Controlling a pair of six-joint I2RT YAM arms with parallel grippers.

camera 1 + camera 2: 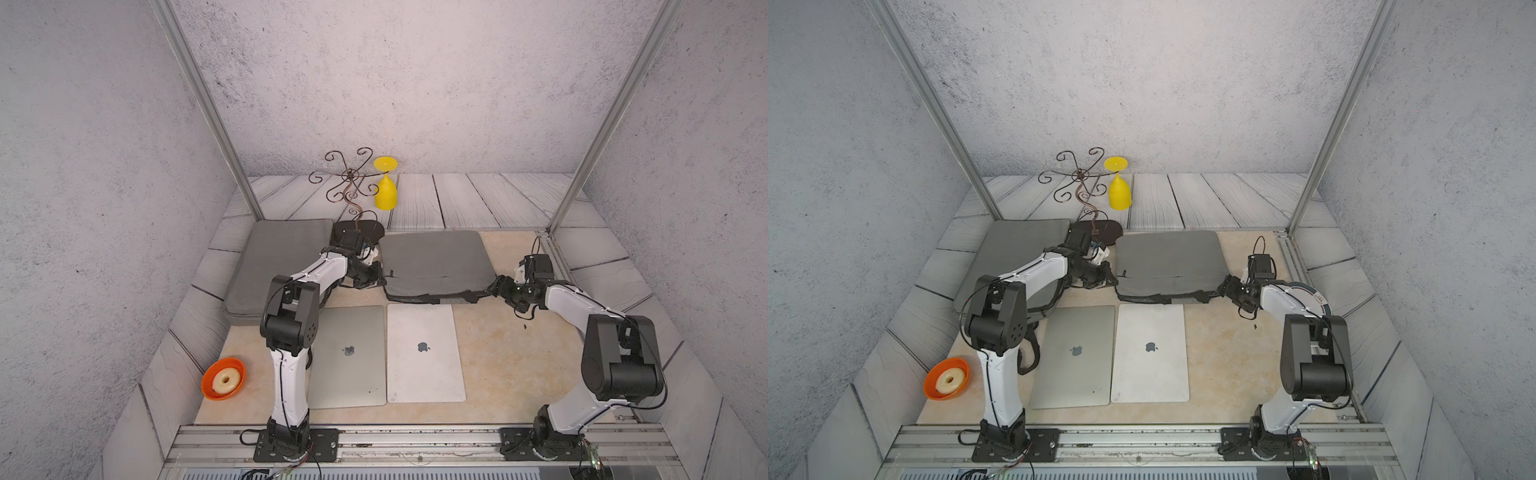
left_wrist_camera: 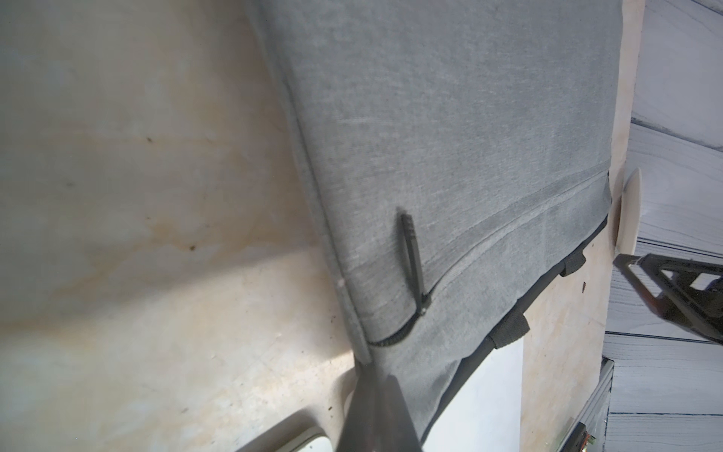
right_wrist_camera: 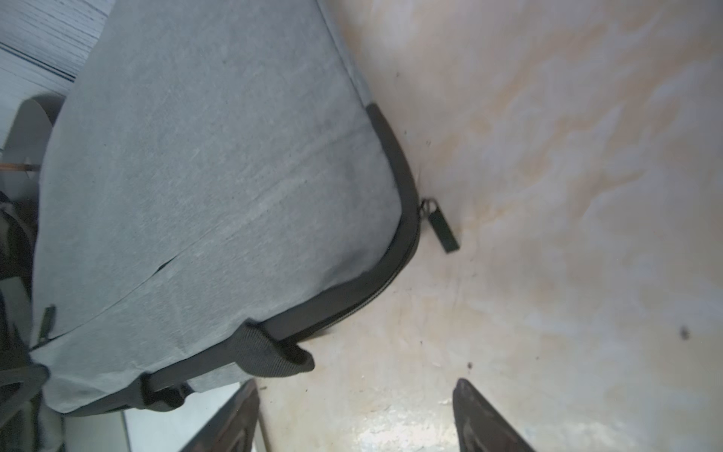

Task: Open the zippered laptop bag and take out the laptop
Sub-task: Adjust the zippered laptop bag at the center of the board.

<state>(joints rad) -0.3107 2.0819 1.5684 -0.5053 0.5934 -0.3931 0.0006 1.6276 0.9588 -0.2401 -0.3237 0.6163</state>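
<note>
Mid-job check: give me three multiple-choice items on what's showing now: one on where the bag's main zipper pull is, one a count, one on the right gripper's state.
1. The main zipper pull of the laptop bag lies:
A) at the bag corner beside the right gripper
B) midway along the near edge
C) on the far edge

2. Laptops lying out on the table:
A) one
B) two
C) three

3. The right gripper is:
A) shut on the pull
B) shut on a handle strap
C) open, holding nothing

Answers:
1 A: the right wrist view shows the pull at that corner.
2 B: a grey laptop and a lighter laptop lie side by side.
3 C: its jaws stand apart over bare table.
</note>
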